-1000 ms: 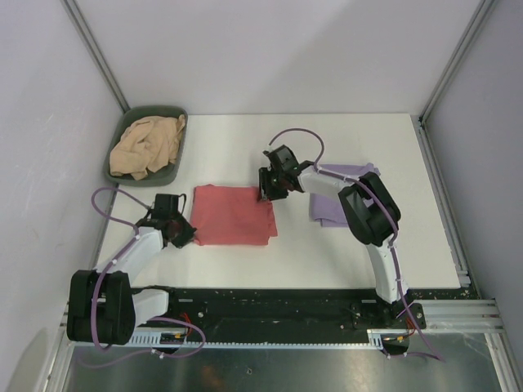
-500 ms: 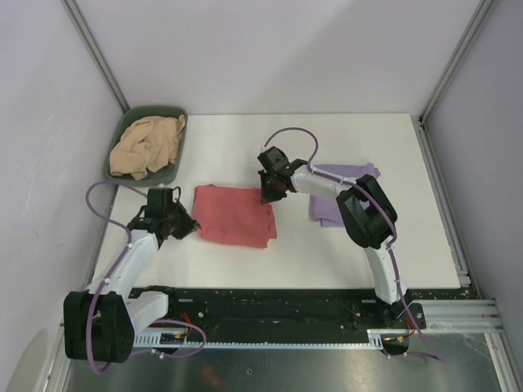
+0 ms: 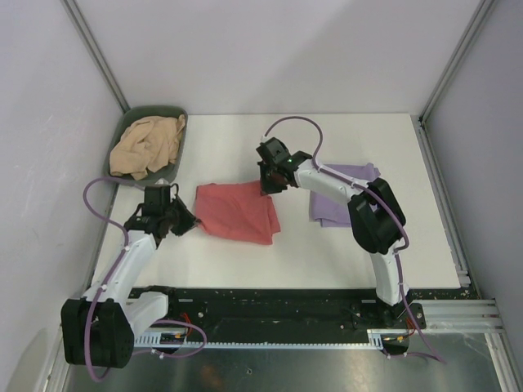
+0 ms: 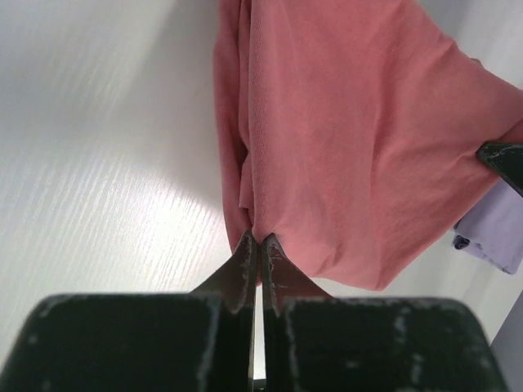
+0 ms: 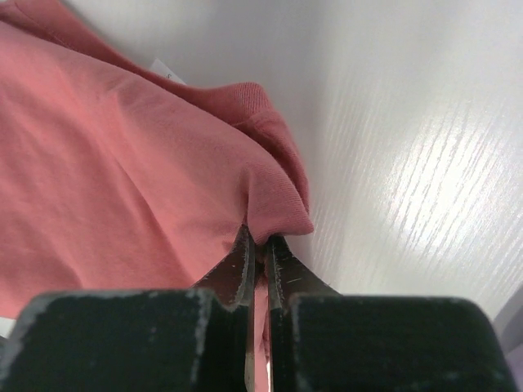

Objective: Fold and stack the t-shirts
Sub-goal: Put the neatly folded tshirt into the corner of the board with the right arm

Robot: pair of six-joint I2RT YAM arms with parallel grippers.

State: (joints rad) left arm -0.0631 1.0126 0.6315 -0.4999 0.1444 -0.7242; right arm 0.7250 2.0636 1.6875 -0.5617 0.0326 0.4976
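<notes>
Tabletop [image 3: 245, 139]: salmon-red t-shirt [image 3: 237, 212] in left pincer [image 4: 260, 242] and right pincer [image 5: 260, 238], tag [image 5: 167, 72] illegible

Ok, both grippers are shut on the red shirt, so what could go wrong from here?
1. The left gripper and right gripper each pinch only a thin edge of the red shirt, so it may slip out when lifted.
2. Both pinched edges are layered folds. A layer missed by the jaws could let the fold fall open.
3. The lavender shirt lies right beneath the right arm, and a low sweep might drag it.
</notes>
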